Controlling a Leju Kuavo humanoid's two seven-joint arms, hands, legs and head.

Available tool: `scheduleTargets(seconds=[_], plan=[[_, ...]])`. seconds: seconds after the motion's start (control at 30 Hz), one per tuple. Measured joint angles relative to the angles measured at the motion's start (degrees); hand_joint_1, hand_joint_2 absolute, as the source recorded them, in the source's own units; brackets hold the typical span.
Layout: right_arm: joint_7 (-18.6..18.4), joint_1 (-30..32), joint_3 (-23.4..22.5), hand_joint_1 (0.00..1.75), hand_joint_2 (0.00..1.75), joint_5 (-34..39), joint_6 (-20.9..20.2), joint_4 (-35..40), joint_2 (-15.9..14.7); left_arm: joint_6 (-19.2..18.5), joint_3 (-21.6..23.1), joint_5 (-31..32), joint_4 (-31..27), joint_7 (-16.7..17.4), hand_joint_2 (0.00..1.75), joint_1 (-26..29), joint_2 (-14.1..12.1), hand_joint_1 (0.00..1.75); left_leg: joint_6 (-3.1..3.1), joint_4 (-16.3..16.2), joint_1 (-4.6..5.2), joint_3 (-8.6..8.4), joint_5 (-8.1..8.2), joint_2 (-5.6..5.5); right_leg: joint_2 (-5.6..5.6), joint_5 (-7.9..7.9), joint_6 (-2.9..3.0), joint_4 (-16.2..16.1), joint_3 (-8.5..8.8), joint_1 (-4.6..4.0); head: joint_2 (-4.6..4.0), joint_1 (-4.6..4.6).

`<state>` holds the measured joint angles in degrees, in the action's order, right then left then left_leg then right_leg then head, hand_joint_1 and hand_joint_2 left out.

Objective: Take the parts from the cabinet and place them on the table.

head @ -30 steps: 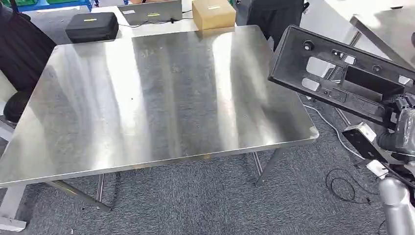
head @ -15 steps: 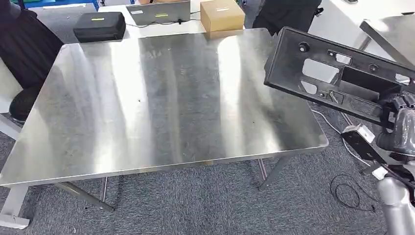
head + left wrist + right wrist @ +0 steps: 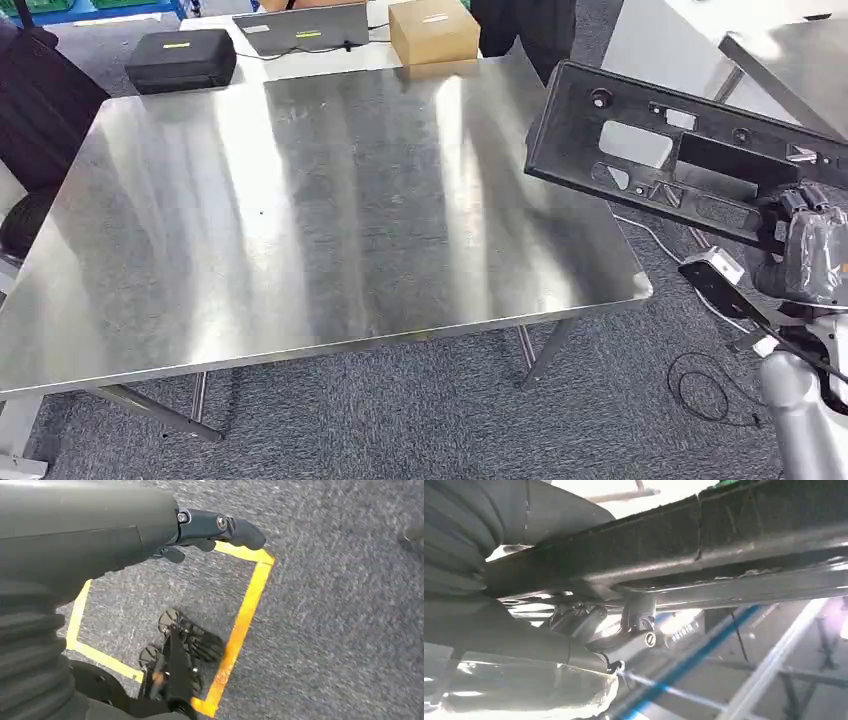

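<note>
Your right hand (image 3: 812,250) fingers grip the black part (image 3: 690,150) at 3 o'clock | left hand (image 3: 215,527) fingers released | risk: overhanging the steel tabletop (image 3: 330,200), it could tip off.

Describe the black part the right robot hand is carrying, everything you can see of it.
The black part is a long, flat, frame-like panel that looks like moulded matte plastic, with several cutouts, small round holes and a recessed rectangular pocket. It is held in the air, tilted, its far end reaching over the right edge of the steel table without touching it. The right robot hand grips its lower long edge. The right wrist view shows its dark ribbed underside close up.
</note>
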<state>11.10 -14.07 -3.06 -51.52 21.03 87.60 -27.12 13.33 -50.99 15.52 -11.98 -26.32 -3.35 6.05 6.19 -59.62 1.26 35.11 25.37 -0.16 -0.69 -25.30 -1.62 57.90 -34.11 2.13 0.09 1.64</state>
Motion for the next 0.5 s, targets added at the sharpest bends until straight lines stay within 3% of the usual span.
scheduleTargets(seconds=[0.03,0.1,0.13,0.17,0.2,0.23,0.27,0.3,0.33,0.37,0.4,0.47,0.5], plan=[[0.2,-1.4,0.7,1.75,1.75,-1.6,0.0,-1.2,0.1,0.1,0.0,0.1,0.1,-0.4,1.75,-0.1,0.2,0.00,-0.10,0.1,0.11,-0.05,0.18,0.81,-0.12,0.03,-0.05,-0.4,0.03,-0.59,0.00,-0.02],[0.3,-2.9,2.0,1.75,1.75,-4.3,0.0,-3.2,0.7,0.2,0.0,0.2,0.0,-0.9,1.75,-0.3,0.1,0.00,-0.10,0.4,0.48,-0.14,0.21,0.89,-0.03,0.13,-0.24,-0.6,0.12,-0.14,0.00,0.13],[0.7,-4.0,2.8,1.75,1.75,-5.7,-0.2,-4.3,1.0,-0.1,0.0,0.5,0.0,-1.2,1.75,-0.3,0.1,0.00,0.28,1.2,0.69,-0.43,-0.07,0.88,0.00,0.46,-0.71,-1.3,0.47,-0.22,0.00,0.26],[1.2,-5.0,3.9,1.75,1.75,-6.9,-0.8,-5.6,1.4,-0.8,0.0,0.8,0.0,-1.5,1.75,-0.3,0.2,0.00,0.98,4.2,-0.21,-2.20,-1.59,0.84,0.26,0.50,-0.86,-1.3,0.14,-0.90,0.00,0.09],[1.7,-6.6,4.8,1.75,1.75,-7.5,-0.9,-6.9,1.7,-1.2,0.0,0.9,0.0,-1.7,1.75,-0.4,0.2,0.00,1.03,5.2,0.06,-2.82,-2.04,0.88,0.43,-0.47,-0.56,0.3,-0.33,-0.89,0.00,-0.07],[1.8,-8.0,5.8,1.75,1.75,-7.8,-1.2,-8.3,2.0,-1.5,0.0,1.1,0.0,-1.7,1.75,-0.5,0.2,0.00,1.30,5.3,0.04,-2.90,-2.50,0.92,0.45,-2.17,-0.05,3.6,-1.86,-0.83,0.00,-0.02],[1.8,-8.7,6.4,1.75,1.75,-8.1,-1.2,-9.3,2.2,-1.5,0.0,1.1,0.0,-1.8,1.75,-0.6,0.2,0.00,1.03,5.3,0.03,-2.82,-2.53,0.92,0.46,-3.93,0.19,7.8,-3.77,-0.82,0.00,-0.06],[1.8,-9.2,7.0,1.75,1.75,-8.3,-1.3,-10.3,2.5,-1.7,0.0,1.2,0.0,-1.8,1.75,-0.6,0.3,0.00,0.90,5.3,0.04,-2.81,-2.47,0.82,0.46,-5.69,0.21,12.4,-6.08,-0.70,0.00,-0.11],[2.1,-9.5,7.5,1.75,1.75,-8.3,-1.4,-11.3,2.8,-1.7,0.0,1.3,0.0,-1.9,1.75,-0.6,0.3,0.00,0.80,5.3,0.05,-2.73,-2.48,0.59,0.47,-6.46,-0.07,15.4,-7.61,-0.64,0.00,-0.06],[2.7,-9.8,7.9,1.75,1.75,-8.3,-1.8,-12.0,3.1,-2.0,0.0,1.3,0.0,-2.1,1.75,-0.5,0.3,0.00,0.65,5.2,0.05,-2.71,-2.46,0.47,0.48,-6.14,-0.51,15.7,-7.89,-0.62,0.00,-0.17],[3.7,-10.4,8.6,1.75,1.75,-8.1,-2.2,-12.7,3.4,-2.2,0.0,1.3,0.0,-2.2,1.75,-0.5,0.3,0.00,0.50,5.2,0.04,-2.74,-2.37,0.39,0.49,-4.75,-1.15,13.2,-6.79,-0.49,0.00,-0.13],[5.7,-12.9,10.4,1.75,1.75,-8.1,-2.5,-14.9,4.4,-2.7,0.0,1.6,0.1,-2.2,1.75,-0.5,0.3,0.00,-0.35,4.3,-0.04,-2.68,-1.81,0.36,0.75,-0.41,-2.45,3.0,-1.89,0.01,0.00,-0.15],[6.7,-14.7,11.5,1.75,1.75,-8.3,-2.4,-16.8,5.4,-2.8,0.0,1.9,0.1,-2.3,1.75,-0.6,0.2,0.00,-1.15,3.4,0.18,-2.35,-1.23,0.43,1.06,0.57,-2.57,-1.4,0.03,0.31,0.00,-0.24]])
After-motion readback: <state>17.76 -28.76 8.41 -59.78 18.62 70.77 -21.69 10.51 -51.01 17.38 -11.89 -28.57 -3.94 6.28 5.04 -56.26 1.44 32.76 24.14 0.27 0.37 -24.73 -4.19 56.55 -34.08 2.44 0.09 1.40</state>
